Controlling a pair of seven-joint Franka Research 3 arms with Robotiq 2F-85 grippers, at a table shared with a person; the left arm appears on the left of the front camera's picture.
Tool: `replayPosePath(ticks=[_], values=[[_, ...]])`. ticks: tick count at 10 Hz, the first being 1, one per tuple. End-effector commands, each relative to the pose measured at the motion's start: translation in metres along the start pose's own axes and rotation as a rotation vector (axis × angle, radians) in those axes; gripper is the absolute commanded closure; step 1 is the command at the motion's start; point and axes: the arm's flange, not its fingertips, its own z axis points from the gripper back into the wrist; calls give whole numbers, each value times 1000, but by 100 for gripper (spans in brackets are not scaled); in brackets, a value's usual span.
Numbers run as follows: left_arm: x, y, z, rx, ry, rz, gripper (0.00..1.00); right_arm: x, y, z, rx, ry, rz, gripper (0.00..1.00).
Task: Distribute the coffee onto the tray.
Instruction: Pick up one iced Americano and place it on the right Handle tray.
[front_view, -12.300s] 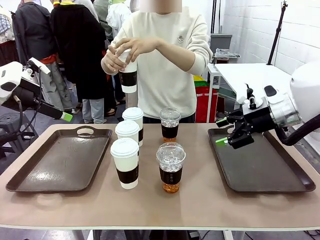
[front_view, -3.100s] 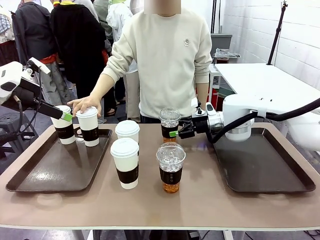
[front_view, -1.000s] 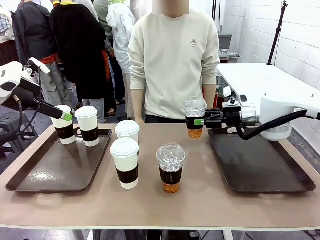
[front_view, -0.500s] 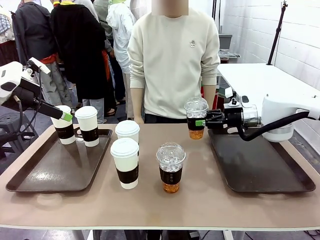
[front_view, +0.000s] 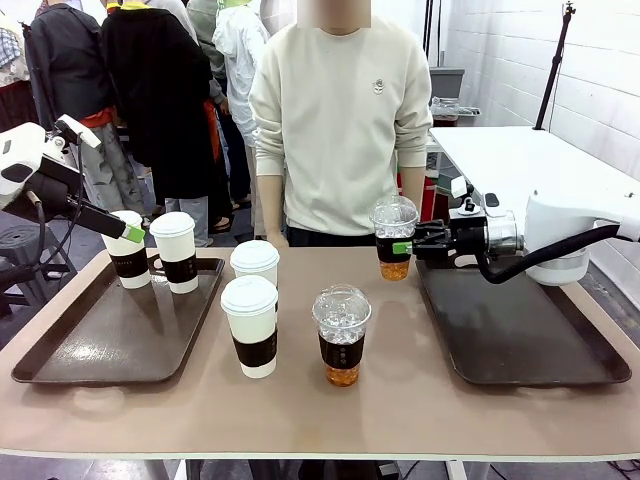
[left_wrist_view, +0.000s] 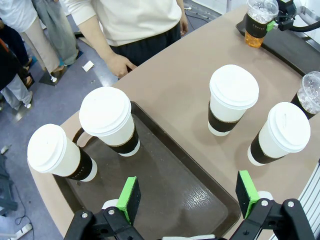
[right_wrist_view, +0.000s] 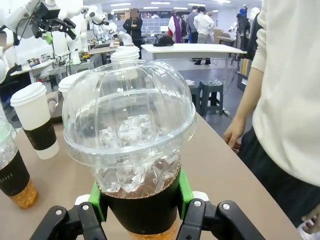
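1 brown table carries everything, and 1 person in a cream sweater stands at its far side, arms down. 2 dark brown trays lie on it, the left tray and the right tray, well apart. 2 white arms come in, 1 from each side.

There are 6 cups of coffee. 4 are white lidded paper cups with dark sleeves. 2 of these stand upright side by side at the far end of the left tray: the outer tray cup and the inner tray cup, close but apart. The other 2 stand on the bare table between the trays, the far paper cup behind the near paper cup. The remaining 2 are clear dome-lidded cups with ice and amber liquid. The near clear cup stands on the table just right of the near paper cup. The held clear cup is upright at the far left corner of the right tray.

The right gripper is clamped on the held clear cup, with 1 green pad on each side of its dark sleeve. Whether the cup's base touches the table cannot be told. The left gripper hangs above the left tray with its 2 fingers spread wide and nothing between them.
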Motion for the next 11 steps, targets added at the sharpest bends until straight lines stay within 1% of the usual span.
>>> replayPosePath(ticks=[1, 6, 8, 9, 11], values=[[-1, 1, 0, -7, 0, 4, 0, 14, 10, 23, -11, 9, 3, 36], [-1, 1, 0, -7, 0, 4, 0, 6, 25, 98, -126, -15, -23, 36], [-1, 1, 0, -7, 0, 4, 0, -10, 37, 132, -166, -39, -35, 36], [-1, 1, 0, -7, 0, 4, 0, -21, 42, 144, -165, -45, -38, 36], [-1, 1, 0, -7, 0, 4, 0, -46, 49, 160, -176, -27, 0, 36]])
